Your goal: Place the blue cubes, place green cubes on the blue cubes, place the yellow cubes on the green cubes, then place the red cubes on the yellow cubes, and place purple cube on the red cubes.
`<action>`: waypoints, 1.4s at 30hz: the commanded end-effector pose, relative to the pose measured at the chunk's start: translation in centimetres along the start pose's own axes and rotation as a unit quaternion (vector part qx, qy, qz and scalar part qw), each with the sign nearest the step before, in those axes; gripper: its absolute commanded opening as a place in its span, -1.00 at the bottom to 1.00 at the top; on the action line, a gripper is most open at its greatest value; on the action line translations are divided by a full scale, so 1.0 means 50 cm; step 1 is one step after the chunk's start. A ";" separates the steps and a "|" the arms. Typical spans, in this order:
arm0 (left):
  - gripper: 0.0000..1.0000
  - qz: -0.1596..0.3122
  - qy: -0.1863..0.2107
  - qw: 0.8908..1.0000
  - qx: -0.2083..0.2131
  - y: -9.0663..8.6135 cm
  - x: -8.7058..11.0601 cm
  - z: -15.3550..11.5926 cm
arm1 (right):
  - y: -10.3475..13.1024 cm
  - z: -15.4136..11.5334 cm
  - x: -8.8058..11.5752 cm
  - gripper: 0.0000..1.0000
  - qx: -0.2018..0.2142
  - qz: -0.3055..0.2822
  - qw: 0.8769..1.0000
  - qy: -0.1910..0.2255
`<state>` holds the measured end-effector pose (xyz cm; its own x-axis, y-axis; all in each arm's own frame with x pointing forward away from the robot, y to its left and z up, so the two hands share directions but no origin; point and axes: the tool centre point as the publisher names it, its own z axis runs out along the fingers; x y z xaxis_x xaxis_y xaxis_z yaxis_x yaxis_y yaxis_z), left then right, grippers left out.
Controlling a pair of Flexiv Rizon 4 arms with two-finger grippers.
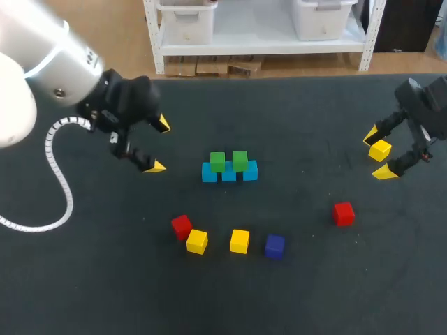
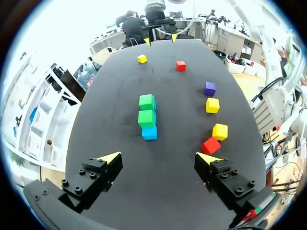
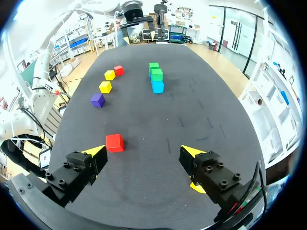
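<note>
Head view: table [image 1: 314,293] holds the build at centre. Left gripper [image 1: 158,145] stands open and empty beside it; right gripper [image 1: 377,155] is open at a loose yellow cube [image 1: 380,149], unclamped, probably the next pick. Blue cubes [image 1: 229,174] stand slightly apart as base row; green cubes [image 1: 217,162] straddle their gaps

A row of blue cubes [image 1: 229,172] with two green cubes [image 1: 217,162] on top blocks the middle of the worktop [image 1: 91,293]. Bare surface lies on every side of it, so both flanks and the top are open. Nearer the front, a red cube [image 1: 181,225] and a yellow cube [image 1: 197,241] sit almost touching, leaving no way between them. A second yellow cube [image 1: 239,241] and a purple cube [image 1: 274,246] follow with small gaps. Another red cube [image 1: 343,213] stands alone, well apart. A third yellow cube [image 1: 380,150] lies just beside one finger of the spread right claw [image 1: 377,155]. The left claw [image 1: 159,145] hangs spread over bare worktop.
</note>
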<state>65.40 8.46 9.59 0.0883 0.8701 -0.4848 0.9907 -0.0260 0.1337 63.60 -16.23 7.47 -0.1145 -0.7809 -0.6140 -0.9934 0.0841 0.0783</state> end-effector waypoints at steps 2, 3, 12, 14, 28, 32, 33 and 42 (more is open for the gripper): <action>1.00 -0.002 -0.004 1.000 -0.007 -0.013 0.019 -0.014 | 0.001 0.000 0.001 1.00 0.000 0.000 1.000 -0.001; 1.00 -0.001 -0.005 1.000 -0.008 -0.012 0.022 -0.015 | 0.001 0.000 0.001 1.00 0.000 0.000 1.000 -0.001; 1.00 0.006 -0.014 1.000 -0.014 -0.028 0.023 -0.038 | 0.001 0.000 0.001 1.00 0.000 0.000 1.000 -0.001; 1.00 0.006 -0.014 1.000 -0.014 -0.028 0.023 -0.038 | 0.001 0.000 0.001 1.00 0.000 0.000 1.000 -0.001; 1.00 0.012 -0.018 1.000 -0.018 -0.060 -0.008 -0.050 | 0.001 0.000 0.001 1.00 0.000 0.000 1.000 -0.001; 1.00 0.020 -0.030 0.999 -0.009 -0.090 -0.036 -0.047 | 0.001 0.000 0.001 1.00 0.000 0.000 1.000 -0.001; 1.00 0.024 -0.029 0.999 -0.004 -0.099 -0.043 -0.044 | 0.001 0.000 0.001 1.00 0.000 0.000 1.000 -0.001; 1.00 0.038 -0.028 0.998 0.036 -0.165 -0.106 -0.005 | 0.001 0.000 0.001 1.00 0.000 0.000 1.000 -0.001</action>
<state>56.92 4.99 11.47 0.1725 0.8188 -0.5476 0.9848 -0.1328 0.1117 63.60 -16.23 7.47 -0.1146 -0.7809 -0.6140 -0.9934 0.0842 0.0783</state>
